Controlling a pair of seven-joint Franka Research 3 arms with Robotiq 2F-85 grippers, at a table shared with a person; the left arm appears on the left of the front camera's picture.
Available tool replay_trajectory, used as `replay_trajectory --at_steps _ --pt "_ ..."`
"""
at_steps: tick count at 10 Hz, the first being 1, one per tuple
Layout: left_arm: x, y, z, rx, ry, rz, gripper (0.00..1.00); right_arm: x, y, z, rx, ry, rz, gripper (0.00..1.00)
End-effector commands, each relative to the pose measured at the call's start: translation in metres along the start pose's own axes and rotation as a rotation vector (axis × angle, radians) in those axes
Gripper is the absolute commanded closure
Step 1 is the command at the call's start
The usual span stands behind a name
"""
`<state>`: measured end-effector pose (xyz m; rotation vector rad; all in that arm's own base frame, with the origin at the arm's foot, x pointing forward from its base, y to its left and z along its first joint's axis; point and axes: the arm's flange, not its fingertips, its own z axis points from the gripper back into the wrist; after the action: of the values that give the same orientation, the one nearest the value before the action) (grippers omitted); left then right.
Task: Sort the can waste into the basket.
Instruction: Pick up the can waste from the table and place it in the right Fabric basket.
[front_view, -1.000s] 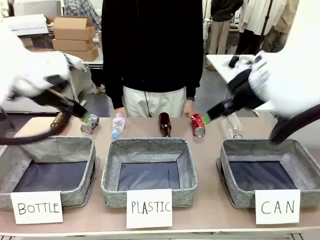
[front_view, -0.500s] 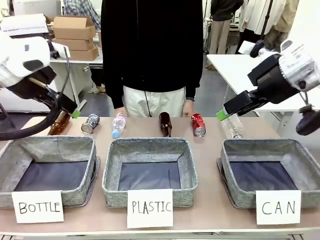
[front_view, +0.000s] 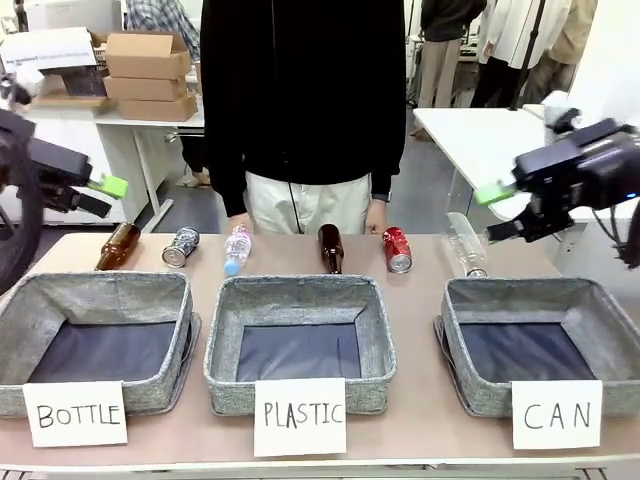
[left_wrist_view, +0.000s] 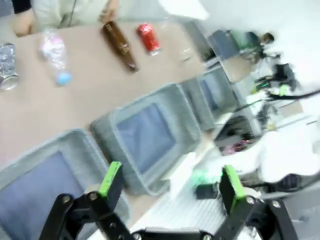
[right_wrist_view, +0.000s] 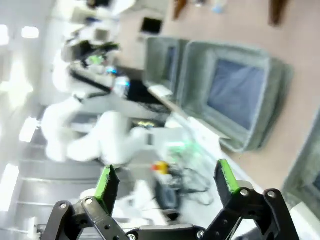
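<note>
Red can (front_view: 396, 249) and dark can (front_view: 180, 246): lying on the table's (front_view: 420, 310) far side, both outside the CAN basket (front_view: 537, 342). Left gripper (left_wrist_view: 170, 184) and right gripper (right_wrist_view: 166, 182): raised, fingers apart, empty.

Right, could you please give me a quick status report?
Both hands open, empty: left hand, right hand. Red can and dark can on table. CAN basket empty. Nothing blocking.

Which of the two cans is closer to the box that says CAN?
The red can. It lies right of the middle, nearer the CAN basket; the dark silvery can lies far off behind the BOTTLE basket.
</note>
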<state>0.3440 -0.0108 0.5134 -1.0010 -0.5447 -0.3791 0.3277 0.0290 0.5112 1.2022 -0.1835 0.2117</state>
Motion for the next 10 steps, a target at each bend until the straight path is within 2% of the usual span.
replay_trajectory --at_steps 1,2,3,4,10 --pt "-0.006 0.02 -0.009 -0.269 -0.09 0.366 0.0 0.005 -0.02 0.013 0.33 -0.254 -0.38 0.0" --pt "-0.004 0.024 -0.01 -0.257 -0.102 0.379 0.0 0.008 -0.022 0.013 0.294 -0.275 -0.401 0.0" --pt "0.0 0.023 -0.013 -0.082 -0.026 0.446 0.0 0.01 -0.019 0.005 0.151 -0.323 -0.374 0.0" --pt "-0.01 0.022 0.0 -0.236 -0.067 0.242 0.0 0.005 -0.027 0.03 0.218 -0.126 -0.234 0.0" --pt "-0.01 0.022 0.0 -0.236 -0.067 0.242 0.0 0.005 -0.027 0.03 0.218 -0.126 -0.234 0.0"
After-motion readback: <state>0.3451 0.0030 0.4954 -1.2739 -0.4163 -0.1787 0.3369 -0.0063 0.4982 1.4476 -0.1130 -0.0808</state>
